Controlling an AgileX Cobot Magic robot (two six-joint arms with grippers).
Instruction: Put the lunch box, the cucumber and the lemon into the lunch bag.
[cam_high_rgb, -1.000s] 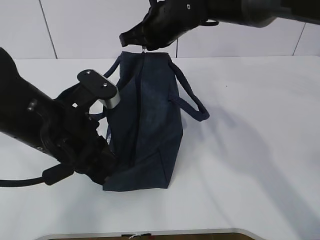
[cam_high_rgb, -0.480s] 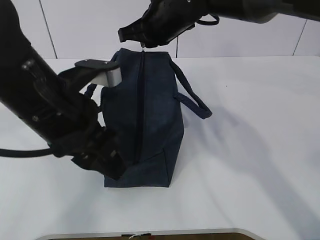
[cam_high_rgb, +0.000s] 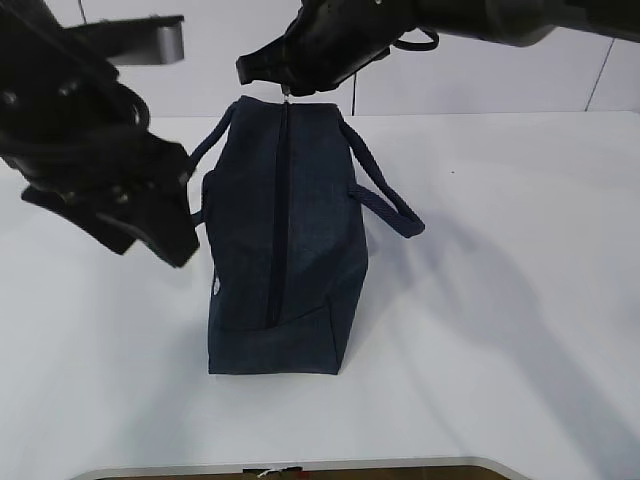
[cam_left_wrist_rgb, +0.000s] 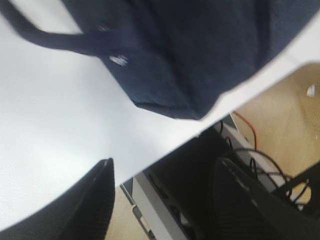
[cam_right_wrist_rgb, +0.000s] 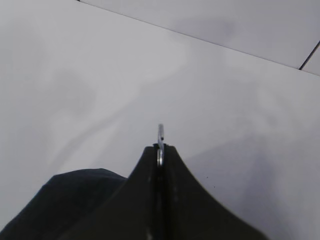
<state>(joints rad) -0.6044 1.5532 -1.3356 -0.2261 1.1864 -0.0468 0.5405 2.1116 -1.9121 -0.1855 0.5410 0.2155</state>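
Exterior view: bag (cam_high_rgb: 285, 240) upright mid-desk (cam_high_rgb: 500, 300), zipped shut; right claw (cam_high_rgb: 287, 92) pinching ring pull (cam_right_wrist_rgb: 160, 136) at far end; left claw (cam_left_wrist_rgb: 162, 200) wide, empty. Food, box unseen, presumably packed.

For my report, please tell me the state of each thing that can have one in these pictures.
lunch bag: zipped shut, standing on the table.
ring pull: pinched at the bag's far end.
left gripper: open, holding nothing.
right gripper: shut on the ring pull.

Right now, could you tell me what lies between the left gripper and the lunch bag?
Only bare white table separates the left gripper from the lunch bag, seen in the left wrist view.
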